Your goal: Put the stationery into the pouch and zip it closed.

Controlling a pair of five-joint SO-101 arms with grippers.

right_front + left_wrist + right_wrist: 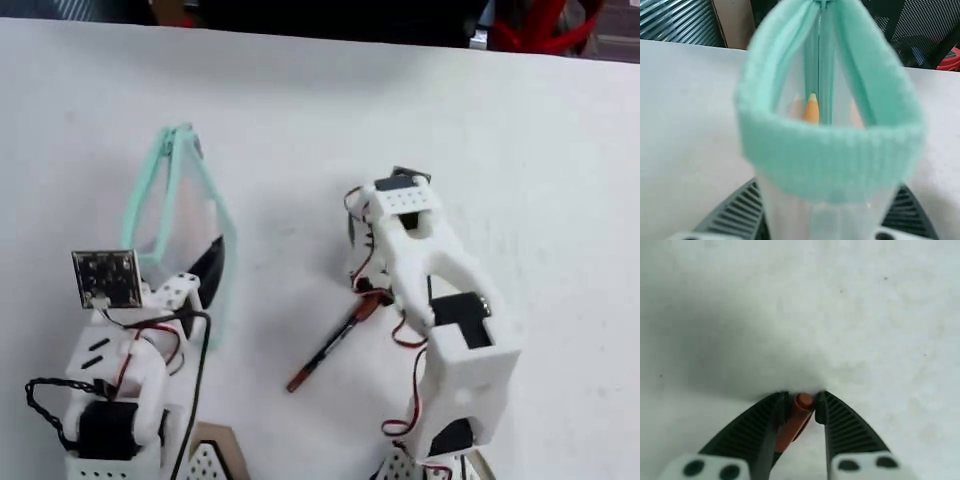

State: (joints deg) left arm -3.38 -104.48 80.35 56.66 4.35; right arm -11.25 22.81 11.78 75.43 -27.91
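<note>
A mint-trimmed clear pouch (185,210) lies on the white table at the left, its mouth held up and open. My left gripper (205,265) is shut on the pouch's near end. In the left wrist view the pouch (830,155) gapes above the dark fingers (735,210), and an orange pencil tip (811,107) shows inside. A red-brown pen (325,350) lies slantwise at the table's middle. My right gripper (362,290) points down over its far end. In the right wrist view that gripper (801,395) is shut on the pen (792,422).
The table's far edge (320,35) runs along the back, with dark room and red objects (545,25) beyond. A square marker plate (105,278) sits on the left arm. Bare white tabletop (500,150) spreads behind and right of the right arm.
</note>
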